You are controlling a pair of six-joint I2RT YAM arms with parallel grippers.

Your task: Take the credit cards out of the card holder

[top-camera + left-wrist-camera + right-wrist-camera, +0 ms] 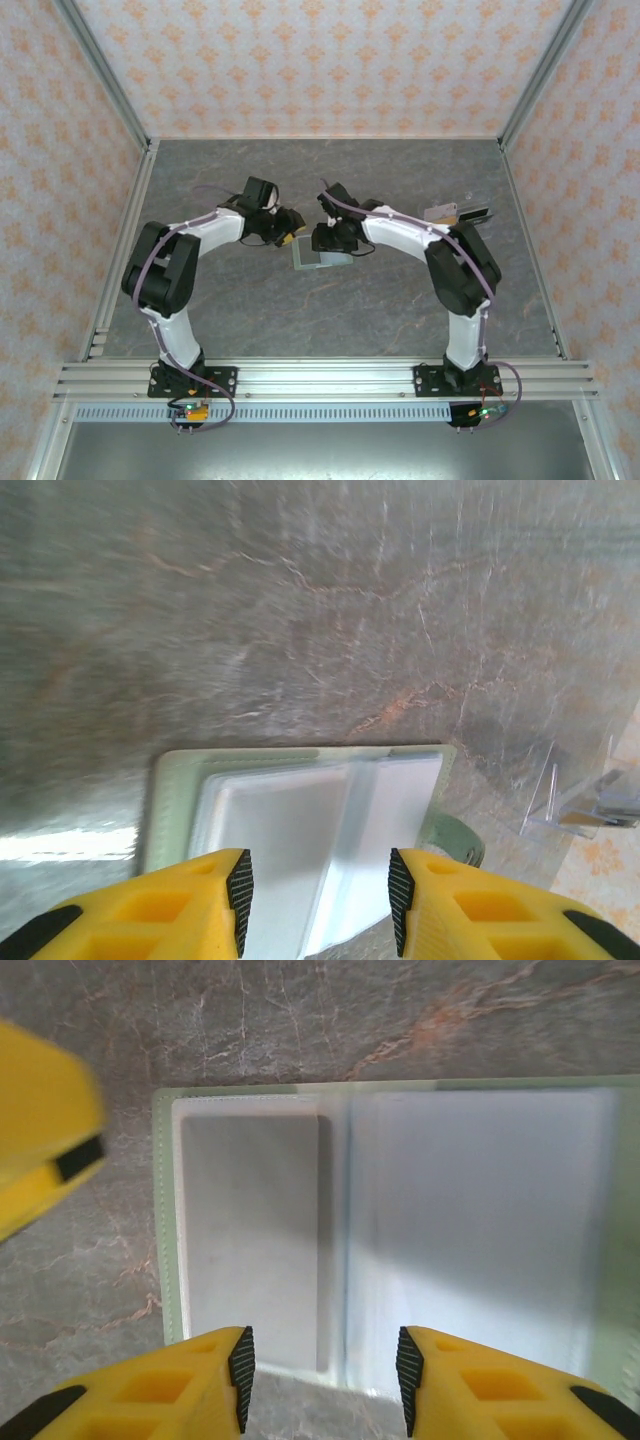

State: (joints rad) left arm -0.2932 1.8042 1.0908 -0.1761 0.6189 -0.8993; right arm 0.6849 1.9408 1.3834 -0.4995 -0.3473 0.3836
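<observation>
The card holder [322,257] lies open and flat on the table between both arms, with a sage-green rim and pale grey-blue pockets. My left gripper [320,900] hovers part open by its back left corner, nothing between the pads. In the left wrist view the card holder [300,810] spreads out below the fingers. My right gripper [325,1380] is also part open, just above the edge of the card holder [450,1220]. A grey rectangle [250,1230] sits in one pocket; I cannot tell if it is a card. A clear plastic stand and a dark object stand at the back right.
A green strap tab [455,840] sticks out from the holder's side. A yellow finger [40,1130] of the left gripper shows at the edge of the right wrist view. Patterned walls and metal rails [130,250] enclose the grey marbled table [330,320].
</observation>
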